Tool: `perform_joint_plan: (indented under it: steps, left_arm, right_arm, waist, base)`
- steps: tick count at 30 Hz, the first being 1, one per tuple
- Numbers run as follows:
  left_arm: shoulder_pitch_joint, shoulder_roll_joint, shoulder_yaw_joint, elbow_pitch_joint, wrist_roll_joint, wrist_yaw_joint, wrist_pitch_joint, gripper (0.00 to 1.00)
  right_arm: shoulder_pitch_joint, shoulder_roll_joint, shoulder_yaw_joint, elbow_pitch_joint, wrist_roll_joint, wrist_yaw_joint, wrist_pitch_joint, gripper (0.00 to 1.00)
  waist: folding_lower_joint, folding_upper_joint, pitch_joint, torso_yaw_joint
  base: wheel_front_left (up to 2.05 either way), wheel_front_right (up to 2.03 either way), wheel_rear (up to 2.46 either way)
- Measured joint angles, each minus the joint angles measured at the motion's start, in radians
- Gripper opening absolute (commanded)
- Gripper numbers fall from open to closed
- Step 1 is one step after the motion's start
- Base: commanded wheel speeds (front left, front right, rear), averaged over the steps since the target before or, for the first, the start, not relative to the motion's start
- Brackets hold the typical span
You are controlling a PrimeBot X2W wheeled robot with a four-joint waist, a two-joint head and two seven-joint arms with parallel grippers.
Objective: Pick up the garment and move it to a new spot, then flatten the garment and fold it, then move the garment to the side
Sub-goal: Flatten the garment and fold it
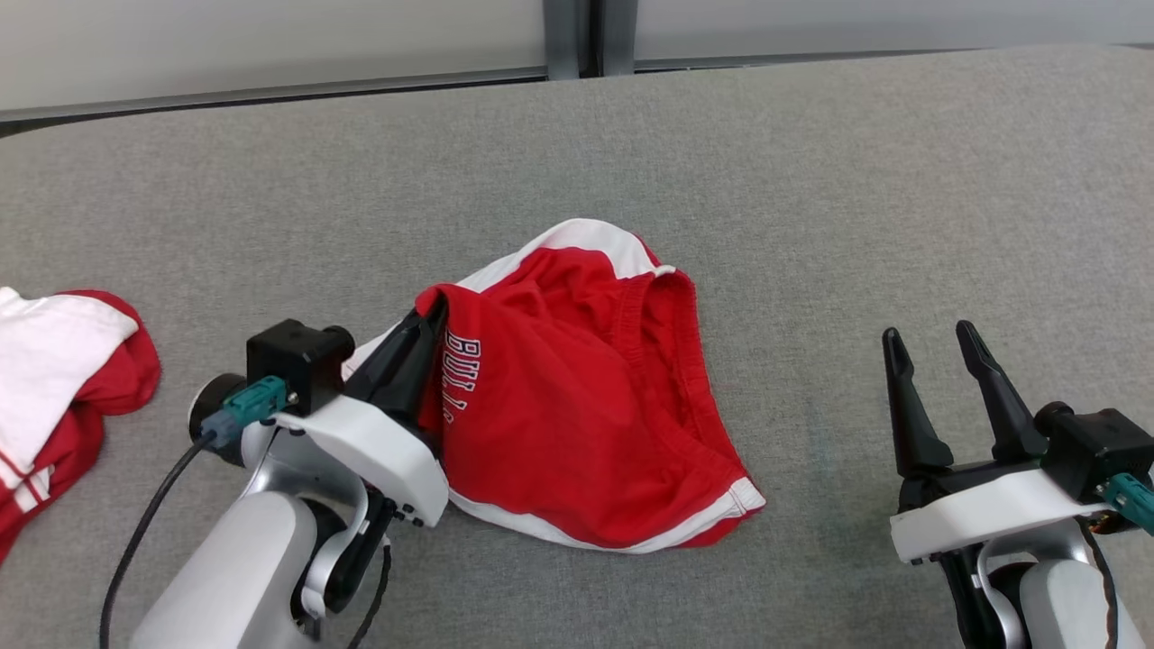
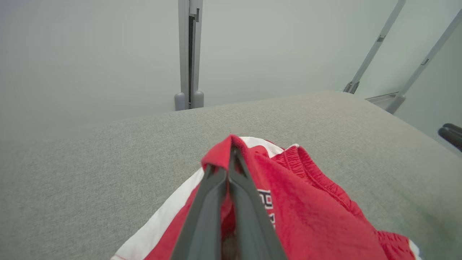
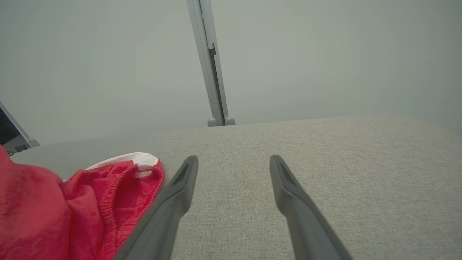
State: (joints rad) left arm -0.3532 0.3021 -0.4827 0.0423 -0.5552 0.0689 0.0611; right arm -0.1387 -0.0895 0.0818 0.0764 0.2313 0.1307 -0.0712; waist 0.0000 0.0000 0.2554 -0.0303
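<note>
Crumpled red shorts (image 1: 577, 397) with white trim and white lettering lie in the middle of the grey table (image 1: 721, 162). My left gripper (image 1: 435, 311) is shut on a raised fold at the shorts' left edge; in the left wrist view the fingers (image 2: 216, 187) press together with red cloth (image 2: 306, 202) draped over their tips. My right gripper (image 1: 929, 338) stands open to the right of the shorts, apart from them, with nothing between its fingers (image 3: 180, 187). The shorts' elastic waistband (image 3: 115, 191) shows at the lower left of the right wrist view.
A second red and white garment (image 1: 54, 397) lies bunched at the table's left edge. A pale wall with a grey vertical post (image 1: 577, 36) runs behind the table's far edge. Bare grey table surface stretches behind and to the right of the shorts.
</note>
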Motion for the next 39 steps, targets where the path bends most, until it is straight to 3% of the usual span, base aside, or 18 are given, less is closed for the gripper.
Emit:
perform_joint_plan:
  steps: [7,8,9,15,20,26,31,39]
  left_arm:
    - [-0.094,-0.042,-0.001,0.212,-0.018,-0.037,-0.013,0.00]
    - [-0.105,-0.048,-0.001,0.238,-0.018,-0.041,-0.029,0.62]
    - [-0.116,-0.053,0.000,0.260,-0.017,-0.042,-0.046,1.00]
    - [-0.128,-0.066,0.007,0.314,0.012,-0.050,-0.183,1.00]
    - [-0.090,-0.058,0.044,0.293,0.038,-0.010,-0.293,1.00]
    - [-0.013,-0.051,0.138,0.193,0.084,0.038,-0.322,1.00]
    - [0.080,-0.055,0.237,0.100,0.141,0.027,-0.325,1.00]
    - [0.210,-0.040,0.302,0.095,0.183,-0.026,-0.325,1.00]
  right_arm:
    - [-0.014,0.005,0.007,0.019,0.007,0.000,-0.018,1.00]
    - [-0.016,0.005,0.005,0.024,0.007,0.000,-0.021,1.00]
    - [-0.019,0.006,0.005,0.028,0.007,0.000,-0.023,1.00]
    - [-0.029,0.006,0.002,0.035,0.004,0.000,-0.032,1.00]
    - [-0.029,-0.002,0.004,0.026,-0.007,0.000,-0.033,1.00]
    - [-0.014,-0.013,0.013,0.008,-0.014,0.000,-0.019,1.00]
    - [0.006,-0.017,0.021,-0.006,-0.017,0.000,0.000,1.00]
    - [0.056,-0.023,0.034,-0.022,-0.017,0.000,0.021,1.00]
  waist:
    - [0.0000,0.0000,0.045,-0.038]
    - [0.0000,0.0000,0.051,-0.043]
    - [0.0000,0.0000,0.057,-0.046]
    - [0.0000,0.0000,0.057,-0.045]
    - [0.0000,0.0000,0.030,-0.030]
    - [0.0000,0.0000,-0.014,-0.006]
    - [0.0000,0.0000,-0.052,0.008]
    - [0.0000,0.0000,-0.115,0.010]
  base:
    - [0.00,0.00,0.00]
    - [0.00,0.00,0.00]
    - [0.00,0.00,0.00]
    - [0.00,0.00,0.00]
    - [0.00,0.00,0.00]
    - [0.00,0.00,0.00]
    - [0.00,0.00,0.00]
    - [0.00,0.00,0.00]
